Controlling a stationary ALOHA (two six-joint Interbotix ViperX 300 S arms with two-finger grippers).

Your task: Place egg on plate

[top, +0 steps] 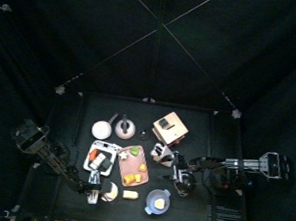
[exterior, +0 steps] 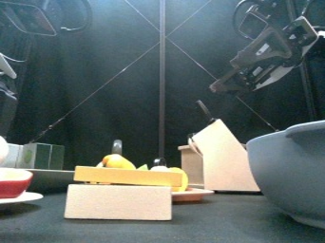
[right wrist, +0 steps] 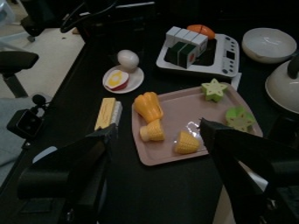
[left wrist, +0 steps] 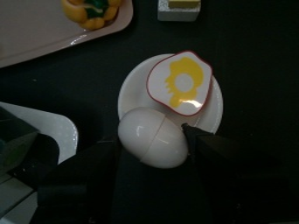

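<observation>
A white egg (left wrist: 155, 138) sits between the jaws of my left gripper (left wrist: 158, 145), which close against its sides at the near edge of a small white plate (left wrist: 133, 98). The plate also carries a fried-egg slice (left wrist: 181, 83) with a yellow yolk. In the right wrist view the egg (right wrist: 126, 59) shows at one end of the plate (right wrist: 131, 87). In the top view my left gripper (top: 97, 174) is at the table's left front. My right gripper (right wrist: 158, 131) is open and empty beside the pink tray (right wrist: 211, 118), right of the plate.
The pink tray (top: 134, 164) holds yellow and green toy foods. A yellow block (top: 130, 193) and a blue bowl (top: 158, 201) lie at the front. A white bowl (top: 102, 129), a kettle (top: 125, 126) and a wooden box (top: 169, 127) stand at the back.
</observation>
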